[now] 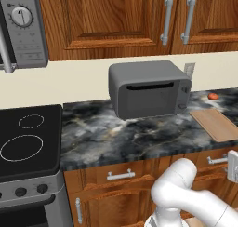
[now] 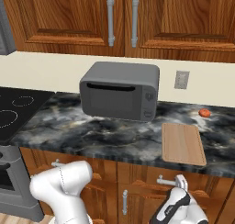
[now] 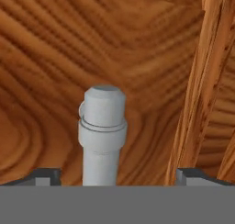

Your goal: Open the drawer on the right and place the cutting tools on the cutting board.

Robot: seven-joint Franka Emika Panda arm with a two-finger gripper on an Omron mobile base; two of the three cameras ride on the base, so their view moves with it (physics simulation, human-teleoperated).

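From your left base view, the grey toaster oven [image 1: 149,89] sits on the dark marble counter [image 1: 116,133], and the cutting board [image 1: 217,123] lies flat to its right, running off the frame edge. A small red-orange round thing [image 1: 213,96] rests behind the board, apart from it. Below the counter edge you've got the gripper [image 1: 232,165] right at the silver handle [image 1: 216,160] of the drawer [image 1: 214,159], which is shut.

Over to your right base view: the board [image 2: 183,143] lies just right of the toaster oven [image 2: 120,91], the round thing [image 2: 204,113] beyond its far corner. Under it, the gripper [image 2: 180,183] is up against the right end of the handle [image 2: 166,182] on the closed drawer front [image 2: 147,175].

Now your hand view: you're looking along the handle [image 3: 102,131], end-on, against the wood front [image 3: 55,58]. Your fingertips [image 3: 45,175] stand wide apart, one on each side of the bar, neither touching it.
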